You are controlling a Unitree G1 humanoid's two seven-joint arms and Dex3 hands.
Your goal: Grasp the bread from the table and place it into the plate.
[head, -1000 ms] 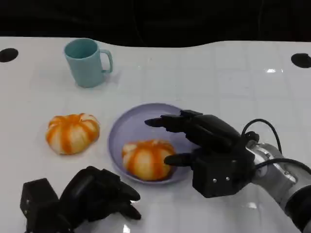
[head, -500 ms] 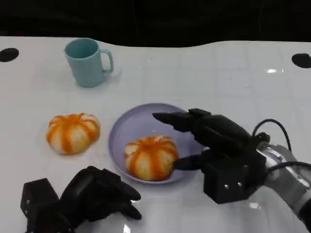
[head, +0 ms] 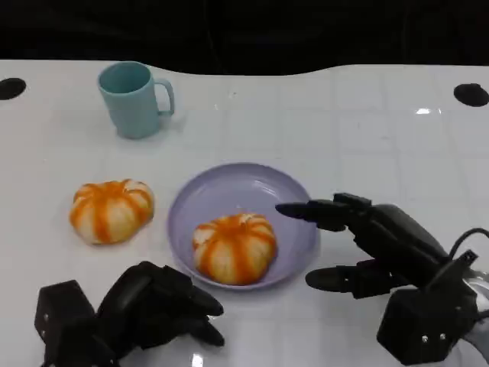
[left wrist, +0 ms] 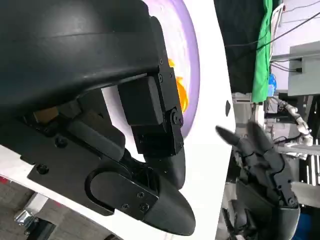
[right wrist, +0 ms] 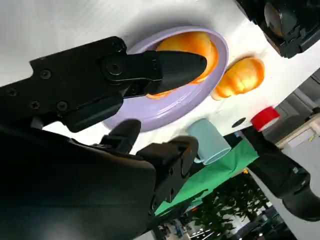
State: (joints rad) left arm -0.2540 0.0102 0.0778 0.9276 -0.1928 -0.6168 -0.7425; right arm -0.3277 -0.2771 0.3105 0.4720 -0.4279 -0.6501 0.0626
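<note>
On the lavender plate [head: 294, 200], an orange-striped bread roll [head: 233, 247], right hand [head: 372, 246] beside it empty with fingers spread, left hand [head: 157, 303] curled closed on nothing, second roll [head: 111, 210] on the white table [head: 344, 122].

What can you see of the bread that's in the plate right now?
The bread in the plate is a round, domed bun, pale cream with glossy orange stripes running down from its top like a pumpkin. It sits upright in the near part of the lavender plate, resting on the plate's floor. Nothing grips it: the right hand hovers open beside the plate's right rim, apart from the bun.
</note>
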